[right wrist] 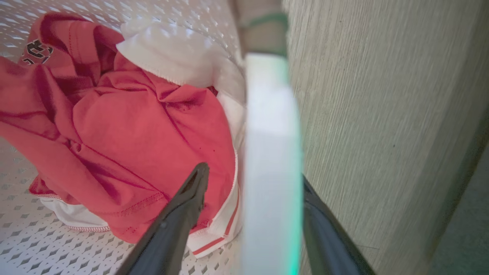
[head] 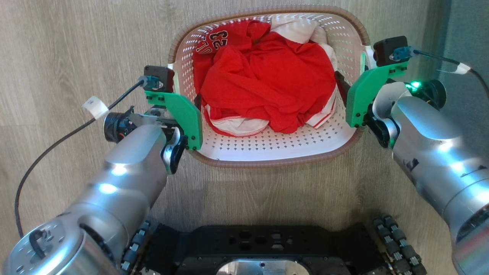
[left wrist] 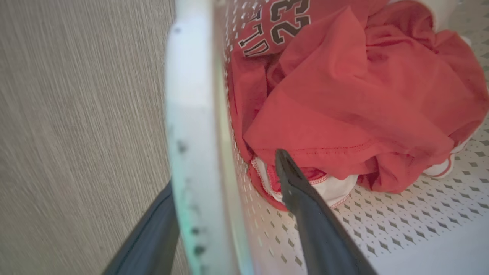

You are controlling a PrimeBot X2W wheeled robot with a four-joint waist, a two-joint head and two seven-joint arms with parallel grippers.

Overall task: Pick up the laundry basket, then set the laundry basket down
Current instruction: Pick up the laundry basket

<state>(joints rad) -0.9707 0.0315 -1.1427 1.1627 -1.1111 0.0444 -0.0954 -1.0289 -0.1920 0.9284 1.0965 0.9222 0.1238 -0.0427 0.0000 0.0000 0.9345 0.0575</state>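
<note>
Laundry basket (head: 267, 162) on floor (head: 57, 57) ahead of you, looks unlifted. Left tool (left wrist: 225, 170), right tool (right wrist: 254, 172) each astride side handle (left wrist: 191, 114), jaws wide, not clamped. Clamp, lift, set-down all left for you.

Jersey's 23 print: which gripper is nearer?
Left. The left gripper straddles the laundry basket handle near the 23 print; the right gripper straddles the opposite handle, across the clothes.

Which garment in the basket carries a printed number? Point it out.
The red jersey, printed 23, at the laundry basket's far-left corner; the white cloth beside it is plain.
</note>
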